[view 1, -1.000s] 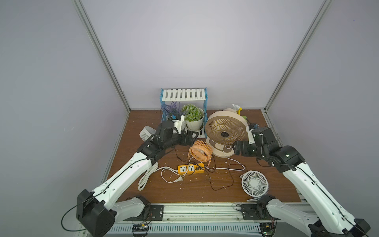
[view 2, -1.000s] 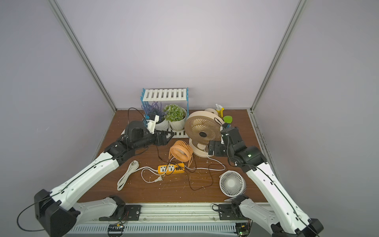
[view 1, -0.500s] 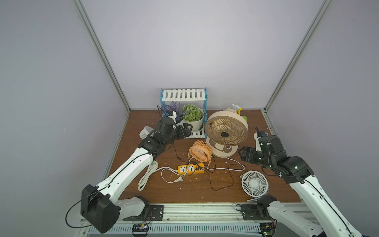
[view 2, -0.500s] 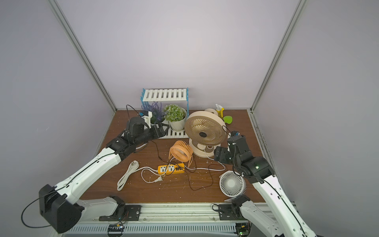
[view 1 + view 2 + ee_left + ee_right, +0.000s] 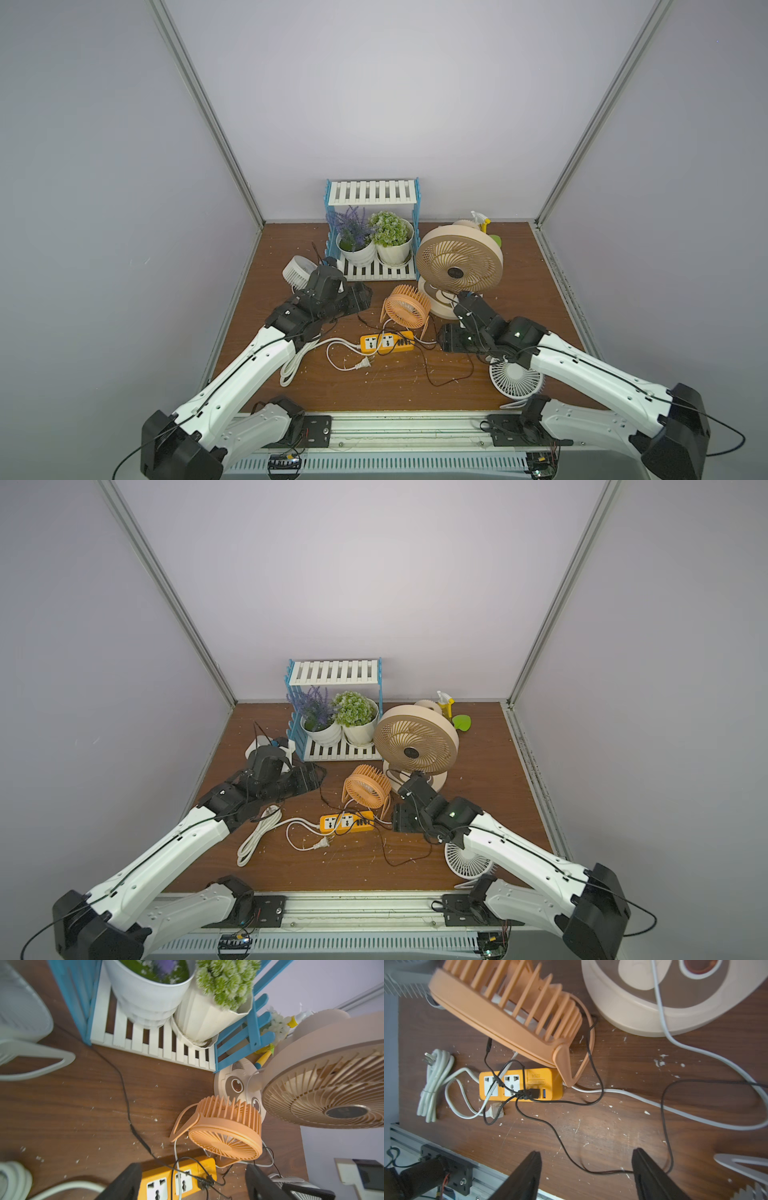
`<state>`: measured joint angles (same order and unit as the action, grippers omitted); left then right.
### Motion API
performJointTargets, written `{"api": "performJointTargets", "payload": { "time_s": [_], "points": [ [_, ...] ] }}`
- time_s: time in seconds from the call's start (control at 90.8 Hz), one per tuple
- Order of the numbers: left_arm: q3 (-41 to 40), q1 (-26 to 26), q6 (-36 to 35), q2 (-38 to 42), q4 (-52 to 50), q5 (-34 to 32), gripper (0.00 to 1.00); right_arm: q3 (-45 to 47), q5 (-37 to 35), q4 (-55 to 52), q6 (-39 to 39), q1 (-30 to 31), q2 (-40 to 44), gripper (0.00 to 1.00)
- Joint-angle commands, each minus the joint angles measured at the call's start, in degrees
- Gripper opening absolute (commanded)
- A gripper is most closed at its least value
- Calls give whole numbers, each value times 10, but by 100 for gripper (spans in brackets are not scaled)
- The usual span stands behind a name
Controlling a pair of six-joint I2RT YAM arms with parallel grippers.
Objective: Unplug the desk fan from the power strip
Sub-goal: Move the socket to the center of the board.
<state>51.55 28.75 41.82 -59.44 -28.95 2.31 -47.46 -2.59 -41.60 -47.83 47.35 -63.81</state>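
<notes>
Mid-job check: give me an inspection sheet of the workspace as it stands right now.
Surface: brown wooden table, dotted with white crumbs.
Job's things: power strip lies flat; black plugs sit in its small ports, both white sockets empty.
Clutter: orange fan, beige fan, front white fan, back white fan, plant rack, spray bottle.
Grippers: left gripper and right gripper open, holding nothing, not touching the strip.
Cables: thin black cables cross the strip; white cord coiled beside it.
Surroundings: grey walls, metal rail along the front.
</notes>
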Motion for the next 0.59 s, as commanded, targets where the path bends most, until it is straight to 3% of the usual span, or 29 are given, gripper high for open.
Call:
{"api": "performJointTargets", "payload": {
  "time_s": [0.0,0.121,0.242,0.363,0.583],
  "points": [
    [-5,-4,51,19,-133,-59,75,-26,-20,41,24,7,-23,69],
    [-56,-6,143,61,-188,-83,70,-43,-19,40,55,9,-42,69],
    [-143,-8,304,120,-204,-114,71,-55,-28,35,72,9,-51,69],
    [-179,-18,406,128,-204,-126,75,-72,-24,29,83,9,-67,70],
    [-157,-90,432,48,-207,-106,88,-89,-15,25,89,9,-84,70]
  ]
}}
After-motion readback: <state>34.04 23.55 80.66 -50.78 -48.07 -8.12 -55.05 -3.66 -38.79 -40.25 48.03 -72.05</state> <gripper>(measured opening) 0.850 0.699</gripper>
